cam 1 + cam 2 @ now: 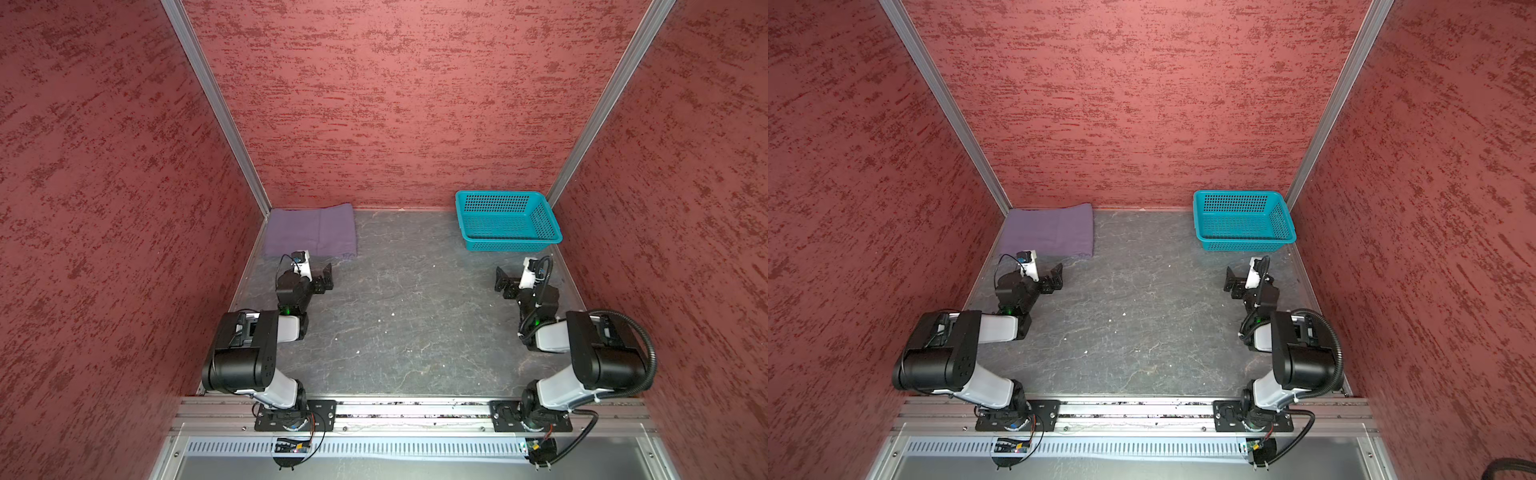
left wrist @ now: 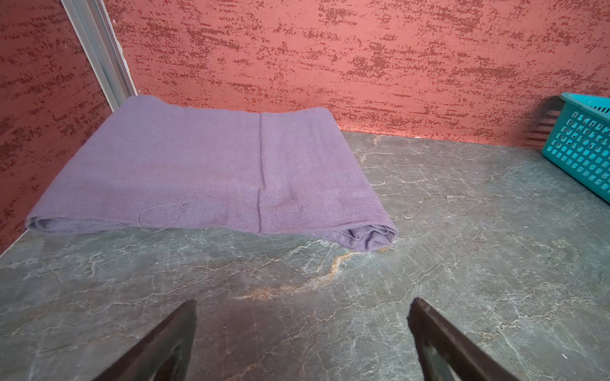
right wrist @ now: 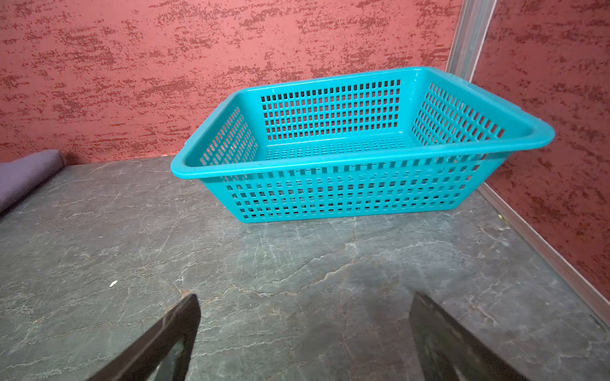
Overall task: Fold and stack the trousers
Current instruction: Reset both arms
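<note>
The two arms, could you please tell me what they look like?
The left arm and right arm have black joint housings and white links. A green light glows near each wrist. A ribbed black hose loops along the right arm; a thin black cable arcs at the left wrist. The left end effector and right end effector each have two dark, tapered fingers.

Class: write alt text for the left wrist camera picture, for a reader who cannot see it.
Folded purple trousers lie flat on a grey marbled table, tucked into a corner of red textured walls. The left gripper, open and empty, points at them from the foreground without touching; part of a teal basket shows at one edge.
</note>
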`<action>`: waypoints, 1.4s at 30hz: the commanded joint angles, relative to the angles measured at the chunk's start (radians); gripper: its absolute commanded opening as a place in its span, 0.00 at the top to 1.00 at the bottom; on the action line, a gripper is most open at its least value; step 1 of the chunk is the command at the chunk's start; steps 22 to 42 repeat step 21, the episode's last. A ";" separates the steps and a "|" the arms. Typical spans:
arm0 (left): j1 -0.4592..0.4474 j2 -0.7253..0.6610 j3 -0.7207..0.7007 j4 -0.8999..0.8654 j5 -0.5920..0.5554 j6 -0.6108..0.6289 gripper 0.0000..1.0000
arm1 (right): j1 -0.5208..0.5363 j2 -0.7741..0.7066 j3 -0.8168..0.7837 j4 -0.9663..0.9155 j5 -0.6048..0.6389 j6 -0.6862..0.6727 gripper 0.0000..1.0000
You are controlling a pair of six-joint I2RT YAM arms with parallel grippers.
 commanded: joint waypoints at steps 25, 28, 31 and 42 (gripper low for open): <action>0.001 -0.003 0.001 -0.005 0.004 0.015 0.01 | 0.026 -0.011 0.005 0.023 0.036 -0.023 0.01; 0.001 -0.003 0.001 -0.005 0.004 0.015 0.01 | 0.026 -0.011 0.005 0.023 0.036 -0.023 0.01; 0.001 -0.003 0.001 -0.005 0.004 0.015 0.01 | 0.026 -0.011 0.005 0.023 0.036 -0.023 0.01; 0.001 -0.003 0.001 -0.005 0.004 0.015 0.01 | 0.026 -0.011 0.005 0.023 0.036 -0.023 0.01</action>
